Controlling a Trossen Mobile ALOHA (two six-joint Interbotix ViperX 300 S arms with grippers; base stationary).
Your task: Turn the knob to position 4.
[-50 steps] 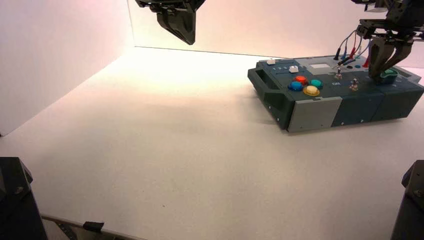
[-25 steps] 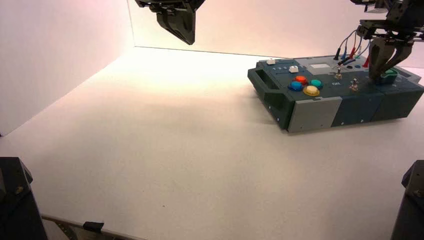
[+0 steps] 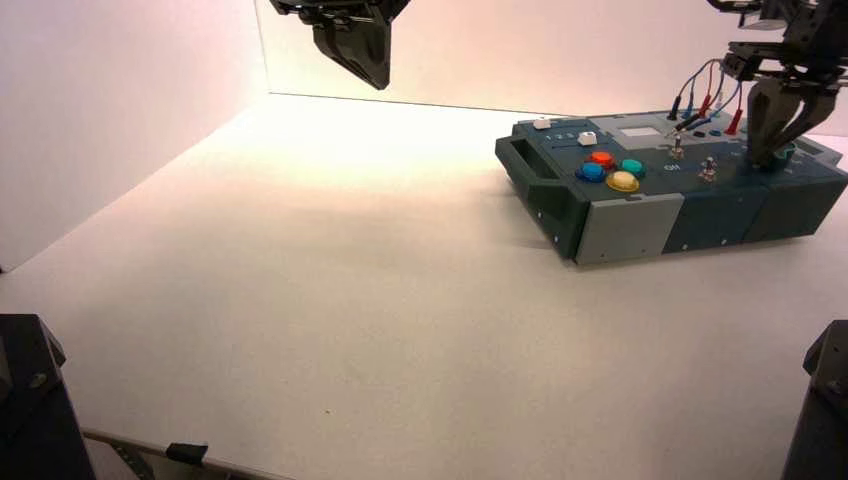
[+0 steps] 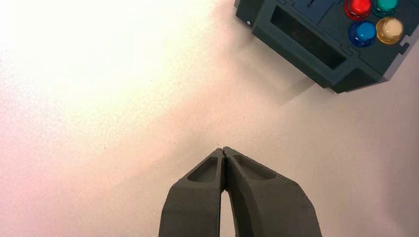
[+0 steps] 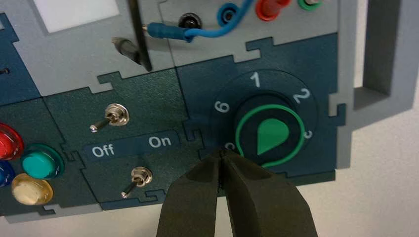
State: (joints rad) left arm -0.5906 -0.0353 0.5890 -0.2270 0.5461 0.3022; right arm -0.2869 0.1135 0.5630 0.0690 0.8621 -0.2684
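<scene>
The green teardrop-shaped knob (image 5: 271, 137) sits at the box's right end, its tip seemingly toward 4. The right gripper (image 5: 223, 154) hangs just beside it, fingers pressed together, empty. The left gripper (image 4: 224, 152), likewise closed, waits far away.

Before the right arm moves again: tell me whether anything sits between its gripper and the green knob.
Nothing visible does. In the right wrist view the right gripper, jaws shut, hangs right beside the knob with only bare panel between them. The blue wire and toggle switches lie off to the side.
</scene>
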